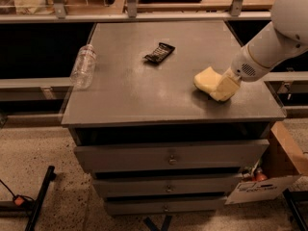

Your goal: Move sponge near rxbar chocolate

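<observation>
On the right side of the matte grey cabinet top [134,95], the sponge [206,78], a thick pale-yellow foam block with wavy sides, is seen well apart from the rxbar chocolate [159,53], a flat dark wrapper. The gripper [225,87] is clamped on the sponge's right end. The foam is judged light and squashy, best pinched across its thickness.
</observation>
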